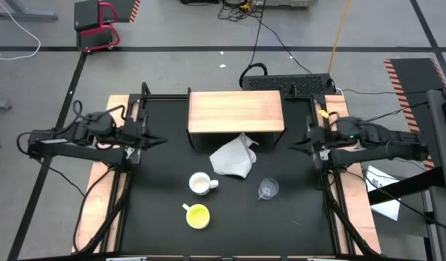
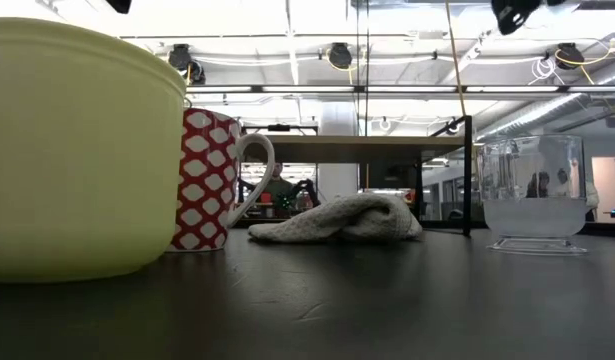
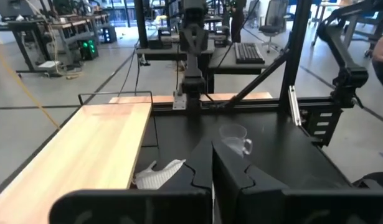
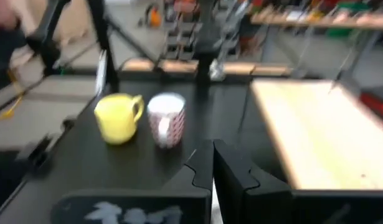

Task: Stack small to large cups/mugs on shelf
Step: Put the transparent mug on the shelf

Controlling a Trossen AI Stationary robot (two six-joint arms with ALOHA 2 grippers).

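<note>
The light-wood shelf [image 1: 236, 112] stands at the black counter's [image 1: 157, 174] back. In front lie a crumpled knit cloth [image 1: 233, 159], patterned white mug [image 1: 201, 184], yellow cup [image 1: 197, 215] and clear glass cup [image 1: 267, 190] (barely visible from above). The left end effector [image 1: 159, 141] and right end effector [image 1: 295, 146] are closed, empty.

A robotics lab or workshop, with a grey concrete floor [image 1: 172, 29] marked with tape lines. At twelve o'clock beyond the black tabletop [image 1: 157, 167], cables [image 1: 259, 29] trail across it; a red-framed black chair stands at eleven o'clock. Workbenches with a keyboard [image 3: 248, 53] and exposed ceiling lights [image 2: 339, 55] fill the room behind.
</note>
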